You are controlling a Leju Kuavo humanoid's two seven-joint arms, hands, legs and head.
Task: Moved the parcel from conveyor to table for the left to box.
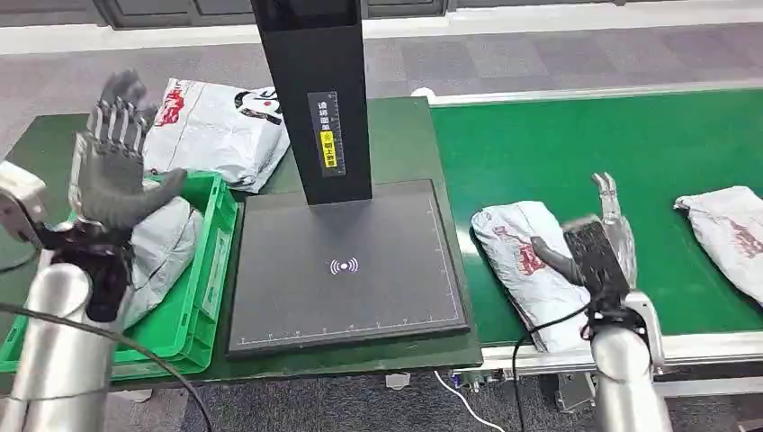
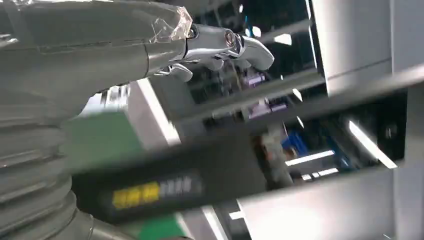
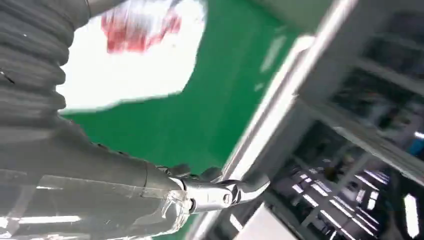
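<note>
Both hands empty, fingers spread: left hand (image 1: 112, 171) raised over the crate (image 1: 205, 270), right hand (image 1: 594, 247) beside the parcel (image 1: 522, 256).

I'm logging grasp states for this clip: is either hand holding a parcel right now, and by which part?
Nothing is held. The left hand is raised open above the green crate; the right hand hovers open beside the parcel on the conveyor.
</note>
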